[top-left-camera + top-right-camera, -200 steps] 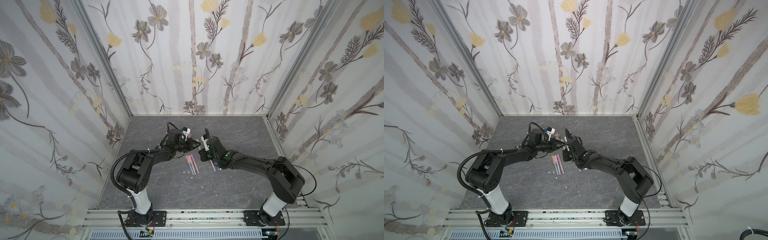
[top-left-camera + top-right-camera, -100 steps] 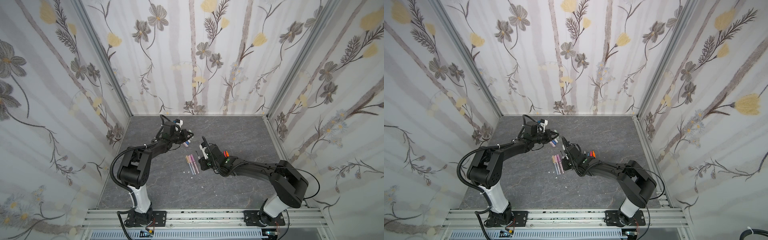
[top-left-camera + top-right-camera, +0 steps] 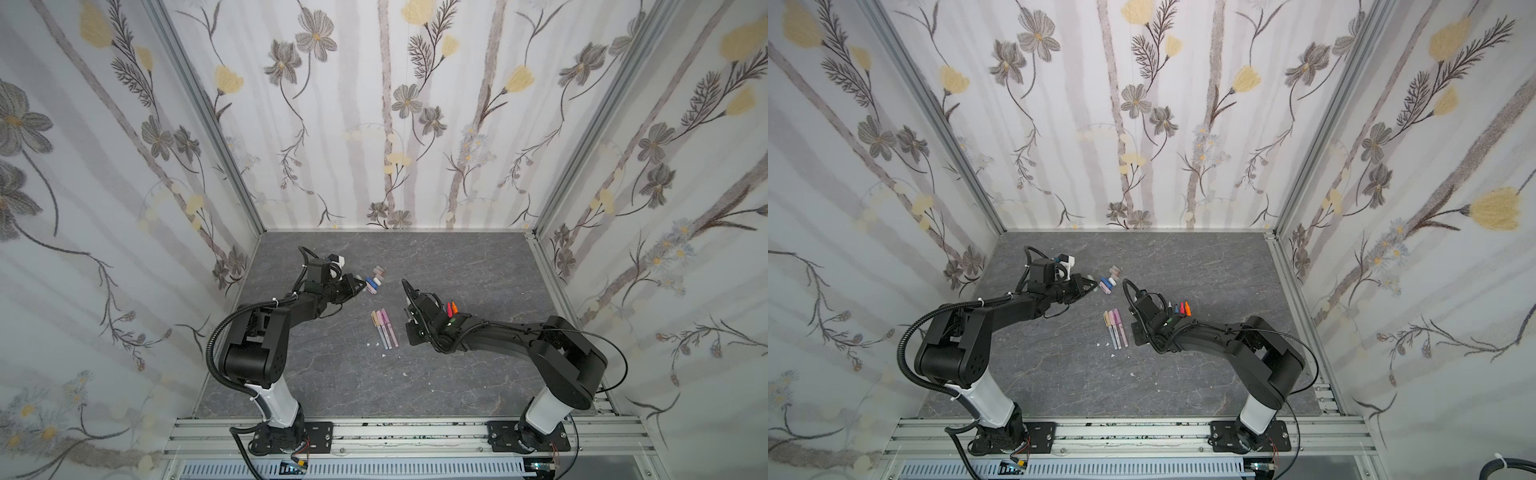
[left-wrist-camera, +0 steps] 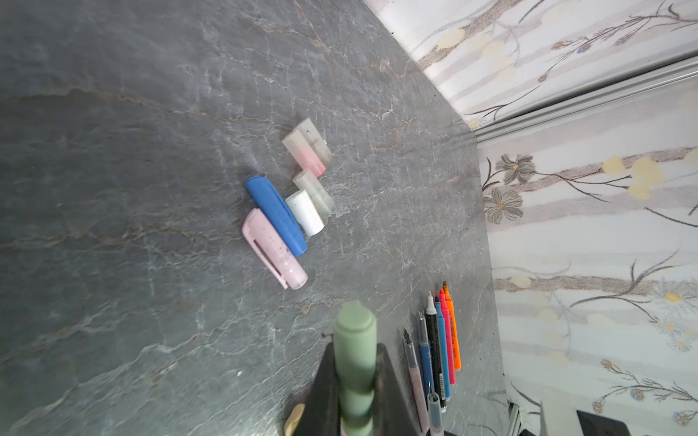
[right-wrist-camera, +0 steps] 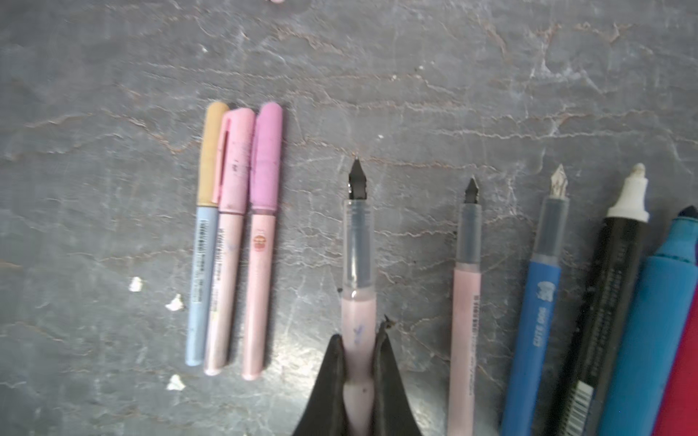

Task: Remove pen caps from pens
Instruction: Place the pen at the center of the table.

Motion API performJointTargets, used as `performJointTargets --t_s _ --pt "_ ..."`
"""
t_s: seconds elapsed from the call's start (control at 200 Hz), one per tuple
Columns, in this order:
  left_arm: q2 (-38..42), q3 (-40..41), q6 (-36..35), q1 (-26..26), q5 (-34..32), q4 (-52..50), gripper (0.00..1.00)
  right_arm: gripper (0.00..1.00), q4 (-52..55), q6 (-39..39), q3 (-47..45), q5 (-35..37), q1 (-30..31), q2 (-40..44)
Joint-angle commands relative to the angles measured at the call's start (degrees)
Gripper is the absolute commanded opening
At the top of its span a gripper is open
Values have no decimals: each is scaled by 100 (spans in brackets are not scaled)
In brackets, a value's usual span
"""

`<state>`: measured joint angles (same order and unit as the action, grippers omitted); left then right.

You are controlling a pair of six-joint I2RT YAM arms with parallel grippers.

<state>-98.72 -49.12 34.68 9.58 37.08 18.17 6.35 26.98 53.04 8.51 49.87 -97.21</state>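
Three capped pens lie touching side by side on the tabletop, caps yet to come off. The right pincer is clamped narrow on a bare-nibbed pink pen, between that trio and the row of uncapped pens. The left pincer is closed on a green cap, near the loose caps. The step looks like setting both down: the pen lowered flat, parallel beside the row, nib clear of the stone; the cap released just beside the pile without nudging it. The row's far side is cut off in the right wrist view; whether pen or cap touches the tabletop cannot be told.
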Motion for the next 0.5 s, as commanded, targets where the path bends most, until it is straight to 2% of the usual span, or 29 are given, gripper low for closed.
performJointTargets --t_s 0.0,0.35,0.495 --pt "86 144 -132 -90 67 100 0 0 262 70 72 360 -3 -114" --pt "100 360 -136 -172 161 239 0 0 473 61 238 691 -37 -465" --pt "71 405 -136 -167 177 274 0 4 547 61 302 743 -73 -526"
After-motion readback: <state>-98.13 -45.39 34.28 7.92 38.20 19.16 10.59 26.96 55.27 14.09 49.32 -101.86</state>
